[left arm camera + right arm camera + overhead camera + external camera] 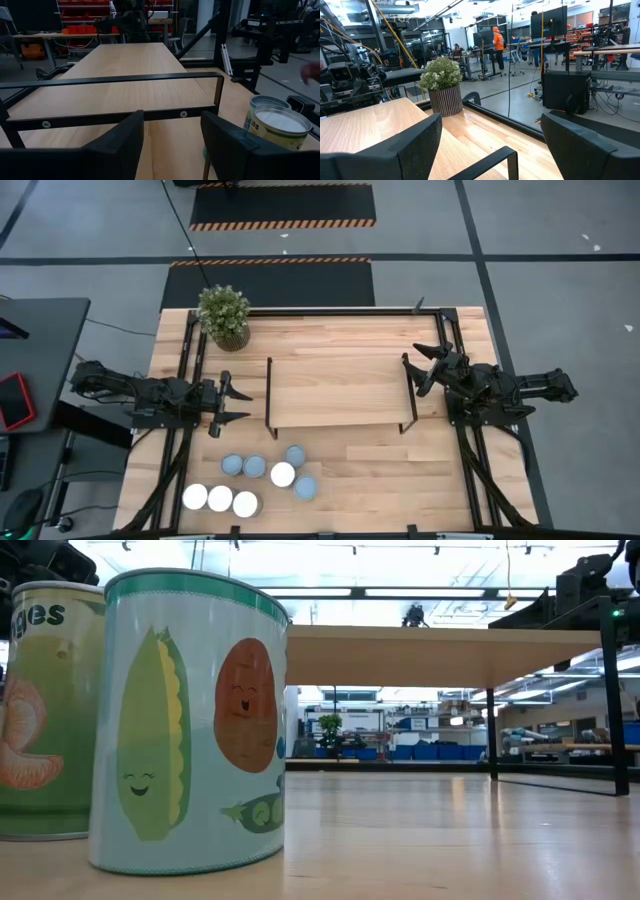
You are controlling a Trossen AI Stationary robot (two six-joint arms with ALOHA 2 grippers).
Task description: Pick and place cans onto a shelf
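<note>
Table (330,480) of light wood carries everything. Shelf (338,391) stands at its middle, a bare board with black rod frames at both short ends. Left gripper (236,404) hovers just off the shelf's left end, fingers half open and holding nothing. Right gripper (420,366) hovers at the shelf's right end, fingers wide apart and empty. Plant (224,316) sits at the far left corner of the table. Cans (283,474), eight in all, cluster on the table in front of the shelf: five bluish and white tops nearer it, three white tops (220,499) in a row toward the front edge.
</note>
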